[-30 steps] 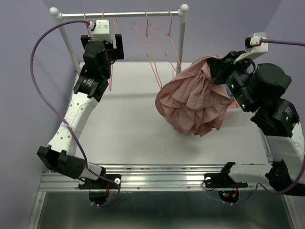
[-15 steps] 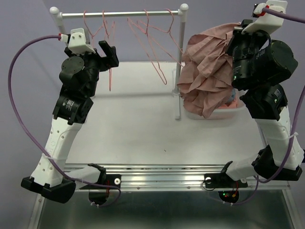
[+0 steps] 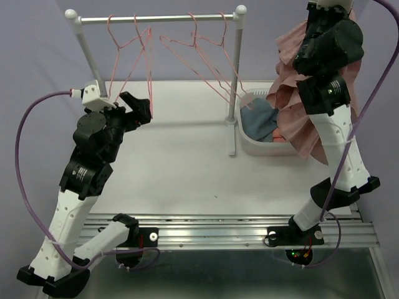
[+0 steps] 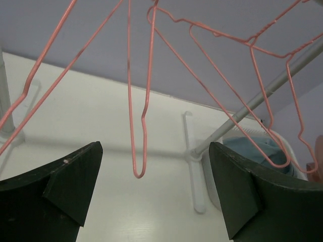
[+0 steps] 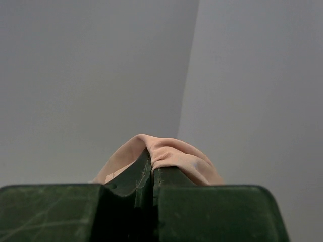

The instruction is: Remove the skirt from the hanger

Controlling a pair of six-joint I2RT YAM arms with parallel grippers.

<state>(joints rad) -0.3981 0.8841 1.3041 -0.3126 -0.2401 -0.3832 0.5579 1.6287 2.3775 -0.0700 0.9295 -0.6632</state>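
The dusty-pink skirt [image 3: 288, 99] hangs in the air at the far right, draped round my raised right arm [image 3: 327, 43] and over the basket. It is off the hangers. In the right wrist view my right gripper [image 5: 152, 169] is shut on a fold of the skirt [image 5: 176, 156]; its fingertips are cut off by the top edge of the top view. Empty pink wire hangers [image 3: 134, 43] hang on the rail [image 3: 162, 18]. My left gripper [image 3: 144, 107] is open and empty, below the left hangers; one hanger [image 4: 139, 126] dangles just ahead of it [image 4: 154, 151].
A white basket [image 3: 244, 142] at the right back holds a blue-grey garment [image 3: 262, 121]; it also shows in the left wrist view [image 4: 262, 151]. The rack's right post [image 3: 237, 81] and its foot [image 4: 192, 171] stand beside the basket.
My right arm moved the held-up skirt further up and to the right, until it hangs over the basket. My left arm drew back and down from the rail.
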